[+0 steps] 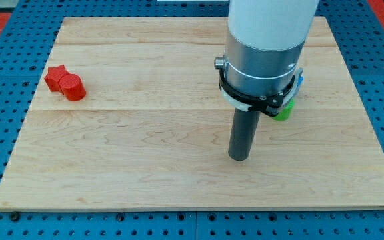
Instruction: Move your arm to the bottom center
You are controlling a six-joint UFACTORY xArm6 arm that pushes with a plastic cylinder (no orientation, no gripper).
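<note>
Standing on the wooden worktop (145,133), my tip (239,158) rests a little right of the middle, nearer the bottom edge than the top. It is a plain rod, so this tool grasps nothing. Two red blocks touch each other near the left edge: a red star (57,77) and a red cylinder (74,87). Behind the arm, toward the right edge, a green block (285,110) and something blue (301,81) peek out; I cannot tell their shapes.
</note>
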